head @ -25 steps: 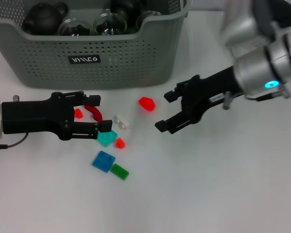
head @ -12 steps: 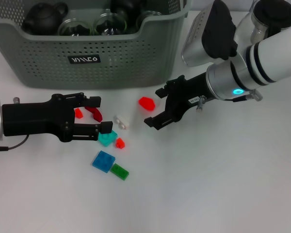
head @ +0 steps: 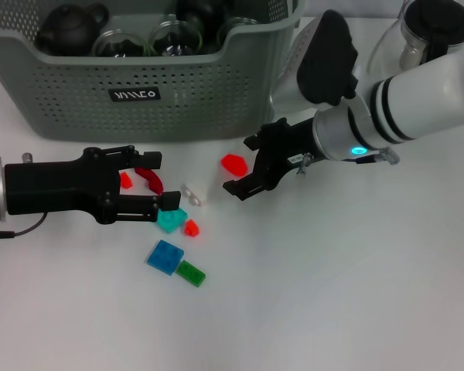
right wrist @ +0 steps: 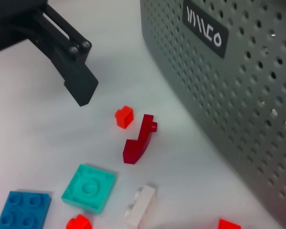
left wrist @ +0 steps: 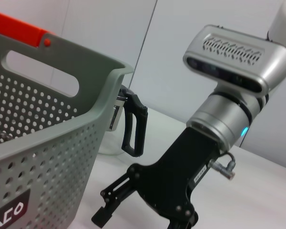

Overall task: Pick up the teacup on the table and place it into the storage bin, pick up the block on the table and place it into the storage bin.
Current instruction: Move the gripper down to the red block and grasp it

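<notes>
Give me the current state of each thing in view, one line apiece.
Bin: upright on the table, holding a dark teapot and glass cups.
Red block: loose on the table, between the right tool's fingers, not lifted.
Right tool: open, low around the red block.
Left tool: open, empty, by the other blocks.
Teal block: flat on the table.
Carafe: upright behind the right arm.

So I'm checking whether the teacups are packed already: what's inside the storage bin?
Inside the storage bin the head view shows a dark teapot and several clear glass cups along the near wall. Anything lower down is hidden by the perforated wall.
</notes>
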